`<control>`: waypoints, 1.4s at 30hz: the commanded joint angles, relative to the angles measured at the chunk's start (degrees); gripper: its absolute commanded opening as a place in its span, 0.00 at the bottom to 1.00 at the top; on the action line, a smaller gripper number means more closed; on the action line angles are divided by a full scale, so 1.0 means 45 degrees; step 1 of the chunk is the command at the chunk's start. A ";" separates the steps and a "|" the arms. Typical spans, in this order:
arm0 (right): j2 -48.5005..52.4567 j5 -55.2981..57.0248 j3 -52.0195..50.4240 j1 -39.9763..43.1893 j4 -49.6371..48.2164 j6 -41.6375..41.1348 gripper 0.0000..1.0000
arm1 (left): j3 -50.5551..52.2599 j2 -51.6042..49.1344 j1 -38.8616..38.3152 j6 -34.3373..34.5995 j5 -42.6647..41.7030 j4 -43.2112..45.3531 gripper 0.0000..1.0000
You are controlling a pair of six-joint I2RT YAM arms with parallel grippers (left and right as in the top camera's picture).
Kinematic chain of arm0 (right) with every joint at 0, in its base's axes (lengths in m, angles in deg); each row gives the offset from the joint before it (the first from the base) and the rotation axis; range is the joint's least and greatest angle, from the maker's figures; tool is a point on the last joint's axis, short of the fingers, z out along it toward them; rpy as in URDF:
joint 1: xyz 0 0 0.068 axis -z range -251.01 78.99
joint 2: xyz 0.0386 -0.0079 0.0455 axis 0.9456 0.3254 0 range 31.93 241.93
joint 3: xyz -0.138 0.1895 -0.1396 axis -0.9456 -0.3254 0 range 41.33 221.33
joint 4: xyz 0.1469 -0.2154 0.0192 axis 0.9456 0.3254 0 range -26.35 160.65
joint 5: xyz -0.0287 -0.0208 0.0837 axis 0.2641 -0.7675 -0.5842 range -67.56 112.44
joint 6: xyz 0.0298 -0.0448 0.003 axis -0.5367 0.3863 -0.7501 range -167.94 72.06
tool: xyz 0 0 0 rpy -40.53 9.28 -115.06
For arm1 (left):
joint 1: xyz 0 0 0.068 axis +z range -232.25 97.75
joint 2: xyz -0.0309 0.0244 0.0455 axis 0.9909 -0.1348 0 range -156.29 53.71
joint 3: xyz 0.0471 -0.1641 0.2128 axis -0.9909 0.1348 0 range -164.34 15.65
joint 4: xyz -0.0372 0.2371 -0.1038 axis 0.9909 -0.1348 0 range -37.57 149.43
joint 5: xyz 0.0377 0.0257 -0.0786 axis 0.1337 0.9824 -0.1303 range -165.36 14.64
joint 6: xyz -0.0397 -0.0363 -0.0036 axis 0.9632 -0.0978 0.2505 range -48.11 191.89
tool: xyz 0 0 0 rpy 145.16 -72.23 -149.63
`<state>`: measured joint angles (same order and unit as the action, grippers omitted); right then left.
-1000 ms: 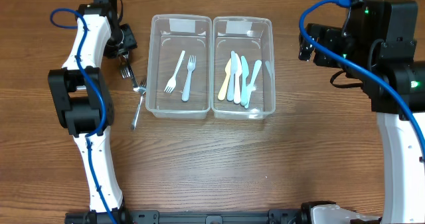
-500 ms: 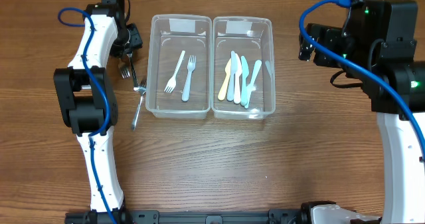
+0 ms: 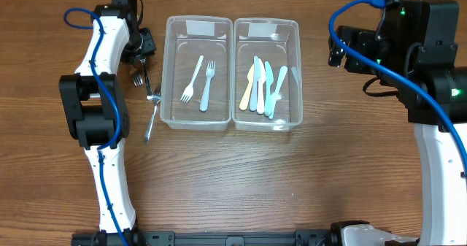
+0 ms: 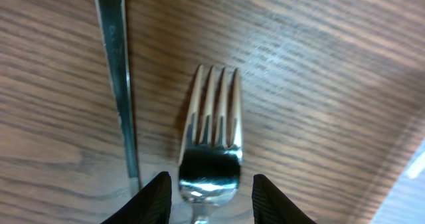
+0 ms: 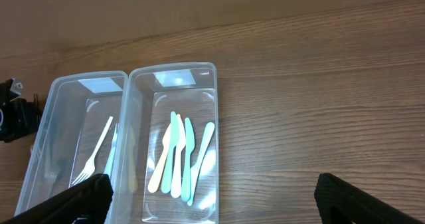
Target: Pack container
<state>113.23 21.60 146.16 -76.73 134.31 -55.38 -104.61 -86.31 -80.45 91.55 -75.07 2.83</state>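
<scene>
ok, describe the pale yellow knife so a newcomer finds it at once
On the wooden table, find the clear container nearer the right arm, the one holding knives. The pale yellow knife lies leftmost in that bunch. It is the yellowest piece; its neighbours are pale blue, cream and green.

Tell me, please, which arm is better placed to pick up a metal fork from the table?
Left: the left gripper straddles a metal fork; the right gripper hangs open, far beyond the containers.

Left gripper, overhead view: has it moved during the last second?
Yes. The left gripper has shifted slightly toward the left container, rightward in the picture.
</scene>
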 commanded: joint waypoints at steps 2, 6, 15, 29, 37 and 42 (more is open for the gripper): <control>0.0024 0.0175 0.0053 0.0049 -0.0049 0.0044 1.00 | -0.0107 -0.0491 -0.0053 -0.0763 0.0505 -0.0170 0.39; 0.0024 0.0175 0.0053 0.0049 -0.0049 0.0044 1.00 | -0.0107 -0.0534 -0.0053 -0.0763 0.0597 -0.0272 0.36; 0.0024 0.0175 0.0053 0.0049 -0.0049 0.0044 1.00 | -0.0107 -0.0806 -0.0078 -0.0772 0.0593 -0.0442 0.20; 0.0024 0.0175 0.0053 0.0049 -0.0049 0.0044 1.00 | -0.0364 -0.0787 -0.0078 -0.1899 0.0583 -0.1642 0.04; 0.0024 0.0175 0.0053 0.0049 -0.0049 0.0044 1.00 | -0.0393 -0.0787 -0.0102 -0.2045 0.0447 -0.2030 0.04; 0.0024 0.0175 0.0053 0.0049 -0.0049 0.0044 1.00 | -0.0398 -0.0787 -0.0102 -0.2045 0.0107 -0.2123 0.04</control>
<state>113.23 21.62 146.16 -76.73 134.28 -55.38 -105.38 -87.84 -80.47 83.66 -72.80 -5.98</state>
